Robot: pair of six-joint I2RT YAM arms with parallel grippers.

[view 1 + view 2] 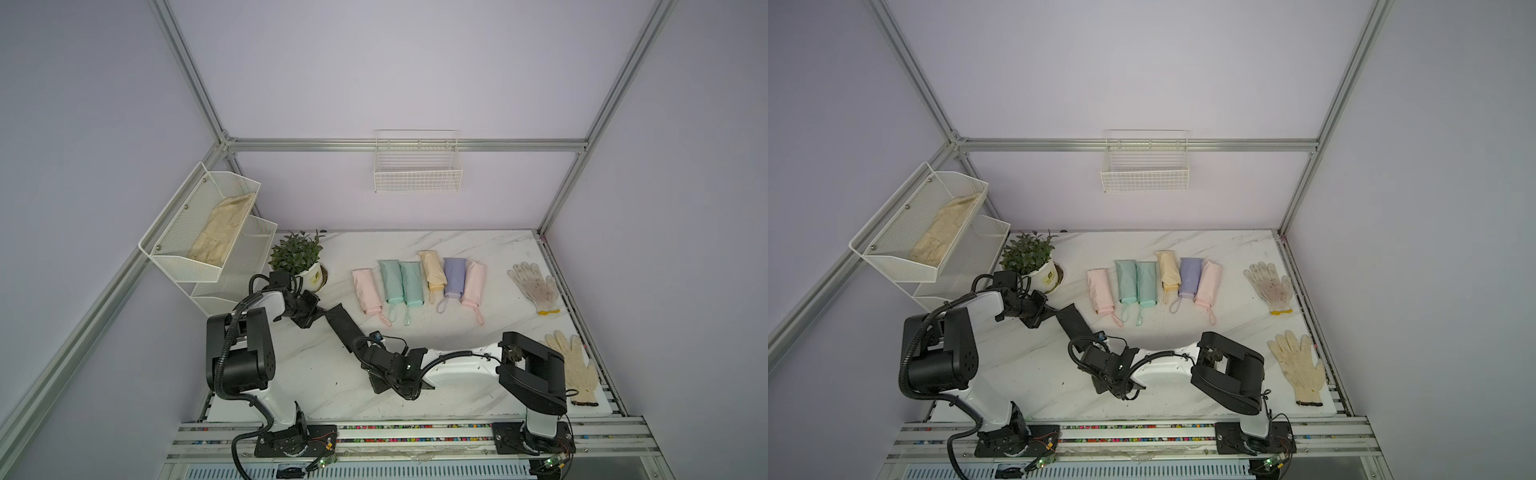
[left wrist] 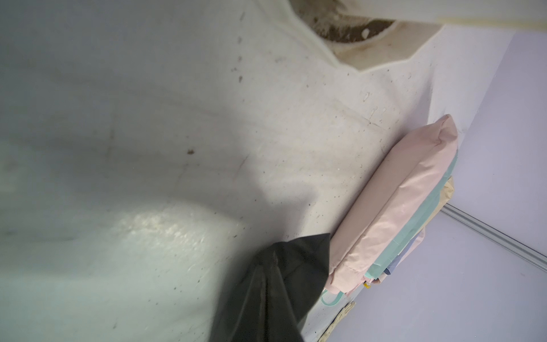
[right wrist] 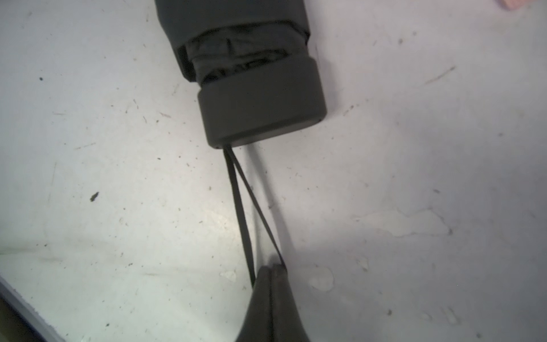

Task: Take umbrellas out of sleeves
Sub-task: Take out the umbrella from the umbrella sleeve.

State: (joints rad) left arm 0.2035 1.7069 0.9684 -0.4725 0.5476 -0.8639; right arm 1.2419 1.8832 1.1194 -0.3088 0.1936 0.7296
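A: How far along is the robot?

B: Barely begun, by the look of it. The black smooth fabric sleeve (image 1: 338,324) lies on the white marbled tabletop (image 1: 457,245), running from 10 o'clock to 4 o'clock in both top views, between the 2 arms. The black folded umbrella (image 3: 260,106) is mostly inside it. Only its chunky handle cap and a band of pleated canopy show past the sleeve mouth.

A: And the grippers?

B: The right gripper (image 3: 270,268) has its fingers pressed together on the thin black wrist loop (image 3: 239,213), whose 2 strands run straight to the cap. The left gripper (image 1: 318,311) sits at the sleeve's 10 o'clock end. Its wrist view shows bunched black fabric close to the lens, so it appears clamped on the sleeve's closed end.

A: What is left?

B: Nearly everything. The row of smooth pastel fabric sleeves (image 1: 411,284), at 12 o'clock from the black one, looks untouched. Each seems full, with cap and loop pointing toward 6 o'clock.

A: Counts?

B: 7 sleeved umbrellas: 1 black, 2 pink, 2 mint, 1 yellow, 1 lavender. No empty sleeve shows. At the table's 3 o'clock side lie 2 gloves, a white knit glove (image 1: 534,286) and a cream knit glove (image 1: 573,365).
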